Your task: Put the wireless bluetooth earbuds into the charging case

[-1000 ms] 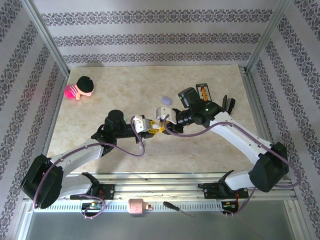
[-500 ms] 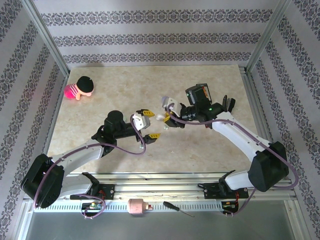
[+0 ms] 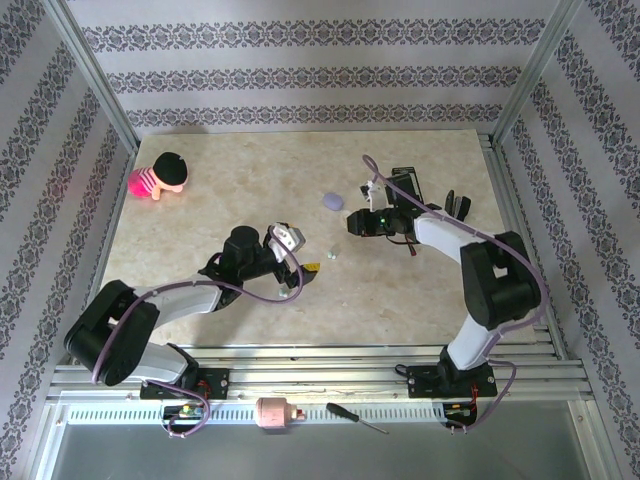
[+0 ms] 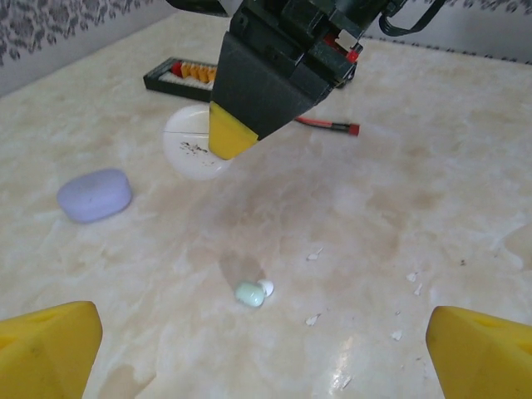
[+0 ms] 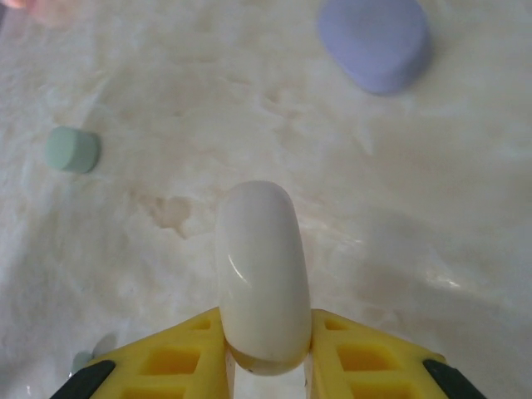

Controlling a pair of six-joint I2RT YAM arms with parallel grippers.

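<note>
**Left gripper open over a loose earbud, right gripper holding a white case**

Far off to the left gripper's left, near the table [image 3: 200, 215] edge, lies a small doll [image 3: 160, 175] in pink with a black cap. The left gripper [image 3: 300, 252] hangs low over the marbled tabletop with its yellow fingertips [image 4: 46, 349] spread wide apart and nothing between them.

Just ahead of those open fingertips, roughly centred between them, a pale green earbud [image 4: 248, 293] lies on the table, with a tiny white piece touching its side. It lies loose, apart from both cases and in neither gripper.

Beyond the earbud and off to the left of the left gripper's line, a lavender case [image 4: 94, 194] lies flat and closed on the table, untouched.

The right gripper [image 3: 353, 222] faces the left one across the earbud. Its yellow fingers are closed on a white case [image 5: 260, 266], held on edge and closed, raised off the table with its shadow below. The lavender case lies ahead of it to the right.

Behind the right gripper, a black rack [image 4: 184, 75] with orange beads lies on the table.
</note>
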